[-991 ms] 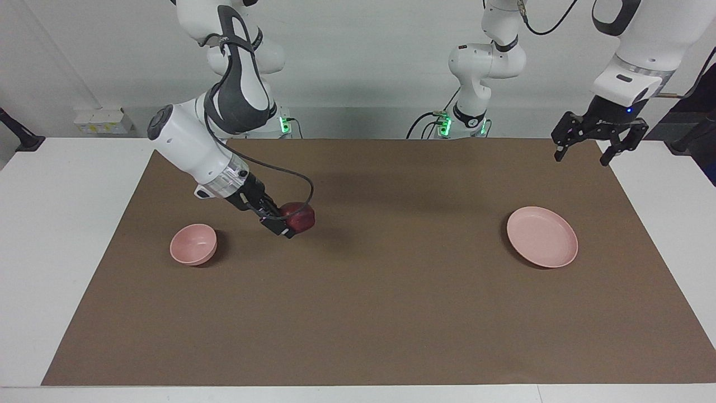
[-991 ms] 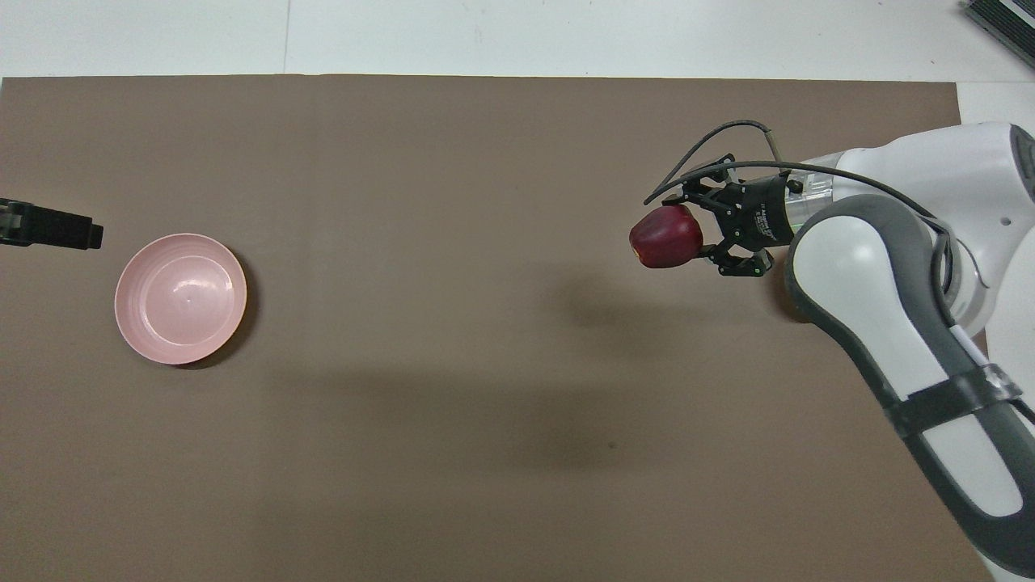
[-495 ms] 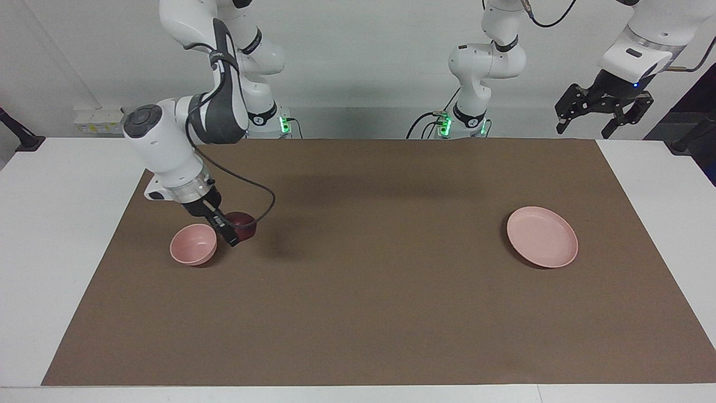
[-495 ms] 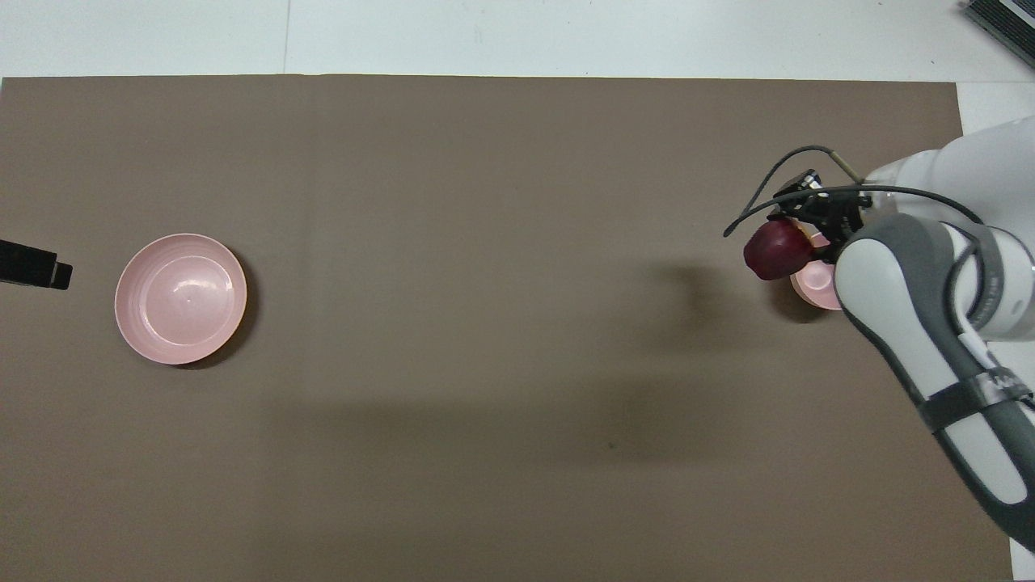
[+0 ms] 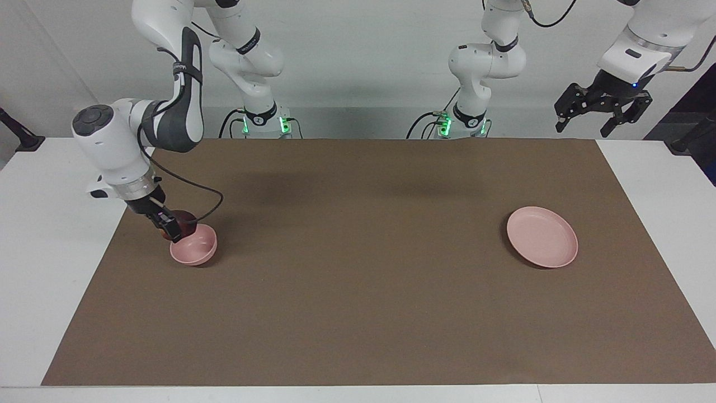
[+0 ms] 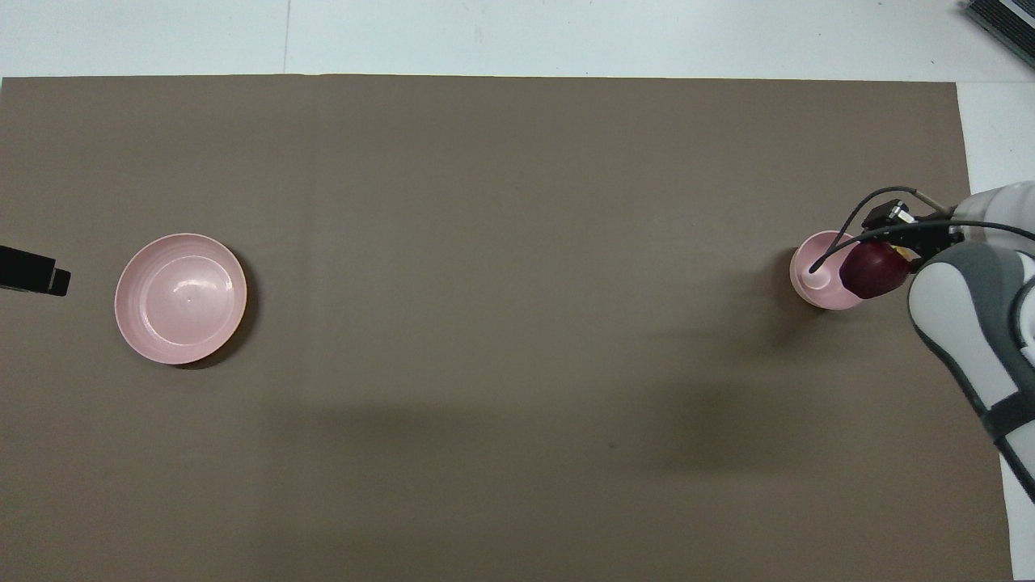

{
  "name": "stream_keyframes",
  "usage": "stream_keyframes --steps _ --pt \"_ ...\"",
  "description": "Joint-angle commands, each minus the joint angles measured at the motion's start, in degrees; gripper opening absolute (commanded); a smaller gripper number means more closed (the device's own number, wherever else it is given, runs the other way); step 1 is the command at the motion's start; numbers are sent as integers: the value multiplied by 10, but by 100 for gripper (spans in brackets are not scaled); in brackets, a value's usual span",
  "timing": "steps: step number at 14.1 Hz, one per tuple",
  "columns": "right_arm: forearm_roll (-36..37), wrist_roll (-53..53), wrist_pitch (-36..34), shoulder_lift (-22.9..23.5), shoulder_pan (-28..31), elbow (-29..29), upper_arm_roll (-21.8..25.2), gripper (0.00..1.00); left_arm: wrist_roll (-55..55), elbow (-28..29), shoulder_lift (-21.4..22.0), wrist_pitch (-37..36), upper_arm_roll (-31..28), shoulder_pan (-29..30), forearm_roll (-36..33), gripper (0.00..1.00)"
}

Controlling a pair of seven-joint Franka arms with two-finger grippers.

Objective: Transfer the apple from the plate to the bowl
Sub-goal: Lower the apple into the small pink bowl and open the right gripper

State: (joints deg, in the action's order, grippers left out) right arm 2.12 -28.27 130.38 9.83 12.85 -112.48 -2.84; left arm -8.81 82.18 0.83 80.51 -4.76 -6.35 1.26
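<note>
Right gripper (image 5: 169,228) clamped on apple (image 5: 180,222), hanging over bowl (image 5: 194,249) rim, not centered. Release here, apple probably lands in bowl. Plate (image 5: 542,236) bare. Left gripper (image 5: 603,109) waits high, fingers apart.

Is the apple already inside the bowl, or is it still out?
Still out. The right gripper holds the apple at the rim of the bowl, on the side toward the robots. The bowl's hollow shows nothing inside.

high facing view, steep overhead view, both sharing brown mat (image 5: 369,280)
</note>
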Motion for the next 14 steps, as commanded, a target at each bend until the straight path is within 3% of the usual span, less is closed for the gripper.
stream_keyframes --steps 1,6,9,11,14 --pt "20 15 82 -26 2 -71 -5 0 6 10 11 -18 -3 0 -13 100" --pt "67 12 155 3 2 -89 -6 0 11 23 21 -9 -2 2 -29 100" --pt "70 8 157 11 -6 -86 -6 0 12 21 21 -9 -3 3 -23 100" --pt "70 14 147 22 -6 -62 -7 100 12 21 21 -10 -2 2 -22 100" --pt "68 16 86 37 -9 -17 -11 100 12 21 21 -10 -3 2 -21 100"
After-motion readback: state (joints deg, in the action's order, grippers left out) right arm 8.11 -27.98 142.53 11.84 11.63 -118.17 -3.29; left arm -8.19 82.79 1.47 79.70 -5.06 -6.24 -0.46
